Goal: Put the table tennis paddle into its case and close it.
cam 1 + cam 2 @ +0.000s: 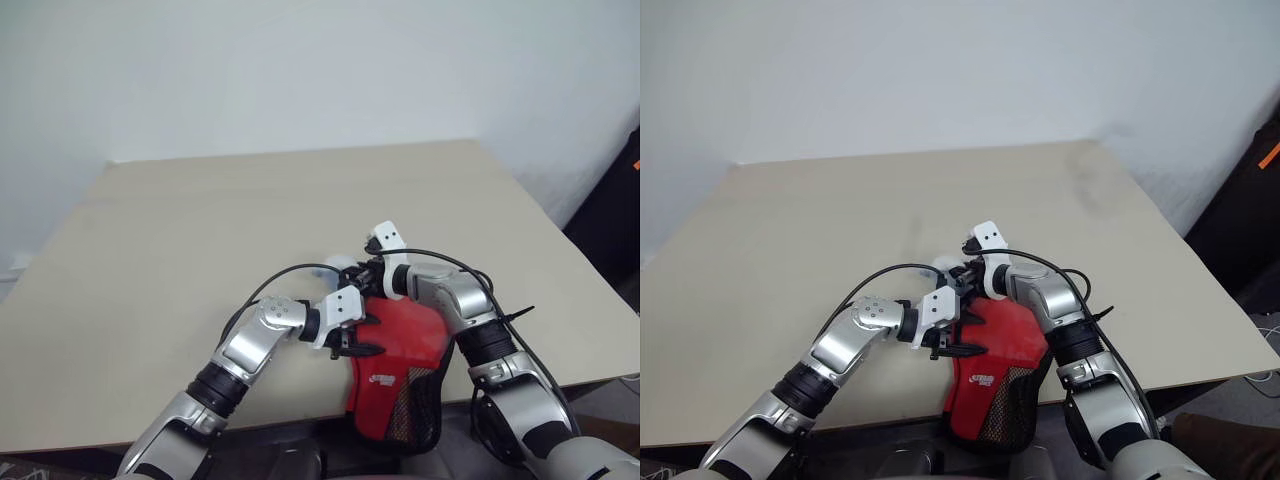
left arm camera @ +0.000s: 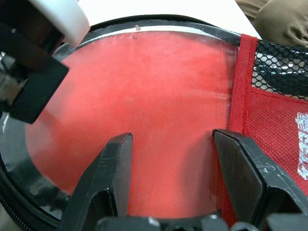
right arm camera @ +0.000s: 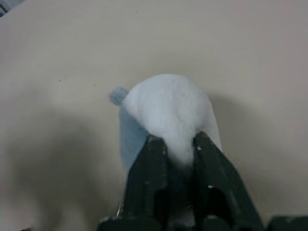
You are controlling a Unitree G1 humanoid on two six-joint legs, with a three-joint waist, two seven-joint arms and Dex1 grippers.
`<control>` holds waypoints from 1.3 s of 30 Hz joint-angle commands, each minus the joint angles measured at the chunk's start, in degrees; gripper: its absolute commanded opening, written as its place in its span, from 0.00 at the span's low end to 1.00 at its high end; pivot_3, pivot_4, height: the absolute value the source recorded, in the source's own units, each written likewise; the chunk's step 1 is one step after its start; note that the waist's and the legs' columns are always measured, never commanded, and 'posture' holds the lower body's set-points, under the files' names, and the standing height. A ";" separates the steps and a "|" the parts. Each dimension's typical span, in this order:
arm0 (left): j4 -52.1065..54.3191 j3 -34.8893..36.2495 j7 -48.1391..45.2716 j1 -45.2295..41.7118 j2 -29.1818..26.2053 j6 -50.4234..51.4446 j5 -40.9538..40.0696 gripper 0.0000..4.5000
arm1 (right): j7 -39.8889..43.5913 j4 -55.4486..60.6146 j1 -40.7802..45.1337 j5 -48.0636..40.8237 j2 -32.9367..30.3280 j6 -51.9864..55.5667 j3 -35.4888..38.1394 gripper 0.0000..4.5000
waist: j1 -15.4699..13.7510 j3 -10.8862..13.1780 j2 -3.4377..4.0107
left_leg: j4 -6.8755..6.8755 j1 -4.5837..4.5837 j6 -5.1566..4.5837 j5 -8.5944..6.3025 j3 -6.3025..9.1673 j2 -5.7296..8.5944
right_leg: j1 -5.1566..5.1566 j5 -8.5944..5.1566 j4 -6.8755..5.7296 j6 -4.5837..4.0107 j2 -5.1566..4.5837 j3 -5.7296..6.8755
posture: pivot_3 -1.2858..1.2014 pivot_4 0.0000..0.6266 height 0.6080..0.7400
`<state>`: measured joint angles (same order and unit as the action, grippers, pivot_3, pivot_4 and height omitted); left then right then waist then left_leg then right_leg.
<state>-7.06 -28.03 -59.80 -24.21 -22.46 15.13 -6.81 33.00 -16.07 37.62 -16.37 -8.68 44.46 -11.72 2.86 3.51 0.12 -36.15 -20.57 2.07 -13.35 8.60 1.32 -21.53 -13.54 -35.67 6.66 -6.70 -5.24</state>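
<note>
Hovering spread open, the left gripper (image 2: pixel 171 159) is kept right over the case (image 1: pixel 400 370), paddle face (image 2: pixel 139 110) just ahead. Soft fabric's expected; the piped edge looks best grabbed. A white lump (image 3: pixel 168 108) is pinched in the right gripper (image 3: pixel 175 144).

Desk (image 1: pixel 200 260): flat, wide beige top, plain and unpatterned, slightly darker smudges toward the far right corner.
Soft paddle-shaped fabric case (image 1: pixel 400 345): bright red outside, black piping along its edge, a small white logo near the narrow end, black open-weave mesh pocket over red at that end.
Round flat rubber paddle face (image 2: pixel 144 110): even red, seen through a glossy clear film, ringed by the case's black zip edge.
Soft ball-like lump (image 3: pixel 171 108): pale grey-white, with a light blue-grey flap at one side.
Left claw (image 2: pixel 171 166): black fingers, white housing behind.
Right claw (image 3: pixel 175 147): black fingers, white housing.
Wall (image 1: pixel 300 70): plain white.
</note>
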 commanded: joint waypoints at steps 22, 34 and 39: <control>-5.75 -2.64 -0.05 -1.20 0.46 1.83 4.34 0.61 | -21.62 10.54 -11.79 -7.22 -7.26 -5.66 32.31 0.01 | -0.25 -0.01 0.05 | 0.01 -0.02 0.00 0.01 0.00 0.03 | 0.07 -0.02 0.04 0.02 -0.03 -0.01 | 0.52 0.00 1.00; -5.90 -4.12 -2.99 -1.49 0.14 2.16 4.60 0.61 | -22.71 44.98 -36.83 -27.81 -9.66 8.73 47.65 0.01 | -1.53 0.00 0.03 | -0.03 -0.11 -0.04 -0.03 -0.04 0.08 | 0.07 -0.13 0.12 0.14 -0.11 -0.04 | 0.52 0.00 1.00; -6.11 -4.42 -3.70 -1.69 0.09 2.47 4.74 0.61 | -23.22 53.53 -47.28 -33.61 -8.23 10.38 47.36 0.01 | -1.69 0.01 -0.01 | -0.03 -0.13 -0.02 -0.05 -0.06 0.06 | 0.05 -0.25 0.14 0.03 -0.12 -0.03 | 0.52 0.00 1.00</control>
<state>-10.23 -29.35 -62.77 -27.43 -20.80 15.58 -5.90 10.20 33.08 -9.19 -47.70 -16.69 55.44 33.98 1.17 3.53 0.12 -36.18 -20.70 2.05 -13.41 8.52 1.38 -21.48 -13.79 -35.50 6.69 -6.82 -5.27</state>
